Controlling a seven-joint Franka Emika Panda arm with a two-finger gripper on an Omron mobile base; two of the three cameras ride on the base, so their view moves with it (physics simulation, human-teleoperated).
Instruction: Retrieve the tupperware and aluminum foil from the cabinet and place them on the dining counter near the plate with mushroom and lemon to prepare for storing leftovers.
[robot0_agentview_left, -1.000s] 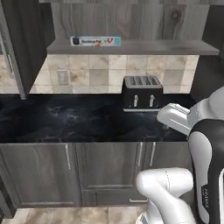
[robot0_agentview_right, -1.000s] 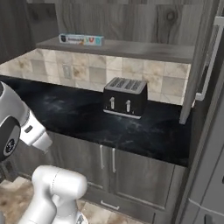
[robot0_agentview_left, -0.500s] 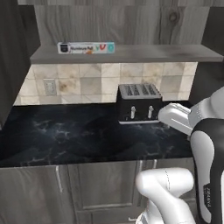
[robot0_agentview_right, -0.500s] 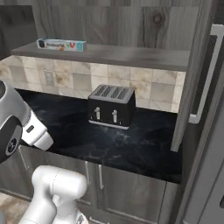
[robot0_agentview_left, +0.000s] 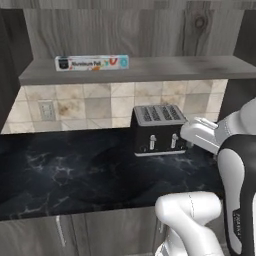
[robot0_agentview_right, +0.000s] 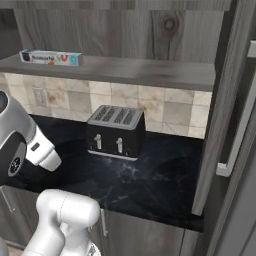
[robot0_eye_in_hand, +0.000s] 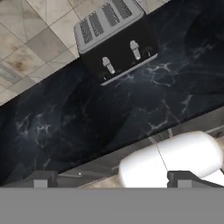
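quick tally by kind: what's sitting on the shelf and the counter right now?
Aluminum foil box, on the shelf: 1
Toaster, on the black counter: 1
Total: 2

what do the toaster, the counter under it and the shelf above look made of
Toaster: black glossy body, likely plastic or enamelled metal, with a silvery metallic-looking top and levers. Counter: polished black stone, marble-like by its white veining. Shelf: grey wood, matte, with visible grain.
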